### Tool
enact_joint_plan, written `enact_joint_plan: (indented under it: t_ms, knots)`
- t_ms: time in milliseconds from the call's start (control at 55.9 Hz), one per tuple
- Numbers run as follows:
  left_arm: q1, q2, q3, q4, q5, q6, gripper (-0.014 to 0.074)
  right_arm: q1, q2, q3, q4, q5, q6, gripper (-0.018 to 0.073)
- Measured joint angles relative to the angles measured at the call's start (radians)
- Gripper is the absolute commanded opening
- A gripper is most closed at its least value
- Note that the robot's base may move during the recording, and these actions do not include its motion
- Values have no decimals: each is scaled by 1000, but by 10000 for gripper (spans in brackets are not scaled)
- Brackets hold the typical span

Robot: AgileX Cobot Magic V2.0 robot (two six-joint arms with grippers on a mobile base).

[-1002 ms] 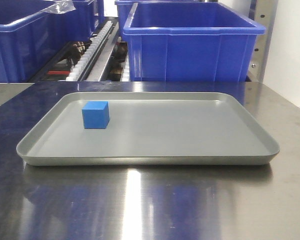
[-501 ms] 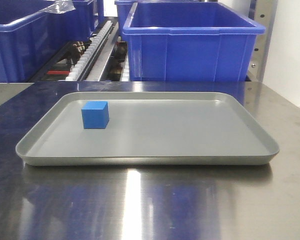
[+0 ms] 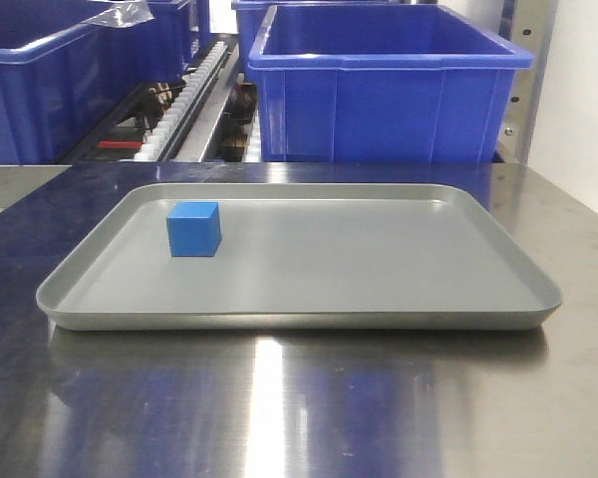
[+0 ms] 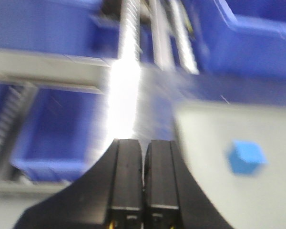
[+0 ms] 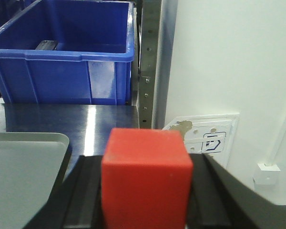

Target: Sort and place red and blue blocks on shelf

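Blue cube (image 3: 192, 229) on grey tray (image 3: 379, 320) (red cube (image 5: 145, 176) in right gripper (image 5: 145, 193))

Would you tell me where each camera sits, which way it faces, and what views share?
Front: low over the table, facing the grey tray, blue block and bins; no robot visible.
Left wrist: behind the shut left gripper, facing the tray; blurred.
Right wrist: behind the right gripper holding the red block, facing the shelf post.
Shared: front and left wrist show the blue block.
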Motion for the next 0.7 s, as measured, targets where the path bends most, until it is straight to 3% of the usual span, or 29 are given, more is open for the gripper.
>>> enact_joint_plan:
  t_ms: [197,322,483,609,698]
  knots:
    - [-225,350,-193,3,30,-21,80,0,0,0,0,0,0,374]
    - [-288,533,-332,3,113,-51,80,0,0,0,0,0,0,374]
    - [-323,738,-554,26,303,-227,80,0,0,0,0,0,0,374]
    - [-353,853,-706,134,458,-406,80,0,0,0,0,0,0,374]
    - [-367,912,-792,199,560,-483,80,0,0,0,0,0,0,374]
